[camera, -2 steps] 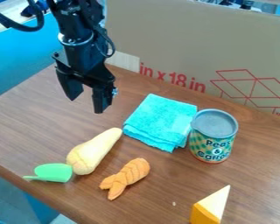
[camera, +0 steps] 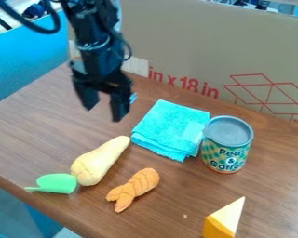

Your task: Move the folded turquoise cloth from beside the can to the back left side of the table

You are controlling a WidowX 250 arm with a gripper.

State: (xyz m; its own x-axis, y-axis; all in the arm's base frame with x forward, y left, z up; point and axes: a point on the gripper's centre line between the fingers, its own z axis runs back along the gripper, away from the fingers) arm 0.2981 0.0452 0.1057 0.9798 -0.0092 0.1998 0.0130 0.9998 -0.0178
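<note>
- Taking clock positions as seen in the camera view, with twelve at the top.
- Shifted the black gripper (camera: 104, 113) slightly toward three o'clock since the earlier frame, bringing it nearer the folded turquoise cloth (camera: 170, 128).
- Released, with fingers parted and nothing between them; hanging over the wood tabletop (camera: 39, 121).
- Find the cloth at four o'clock from the gripper, near but apart.
- Note the can (camera: 227, 148) standing upright at the cloth's three to four o'clock side, too close to tell touching from a slim gap.
- See the pale yellow toy (camera: 98, 161) at six o'clock from the gripper, narrow end toward one o'clock, wide end beside the green piece (camera: 58, 183).
- Spot the orange ridged toy (camera: 136, 188) at seven o'clock from the cloth and the yellow wedge (camera: 225, 221) at five.
- Mind the cardboard wall (camera: 195, 46) from twelve to three o'clock, and the front edge (camera: 27, 198) close to the green piece.
- Likely offering most sideways room toward nine o'clock.
</note>
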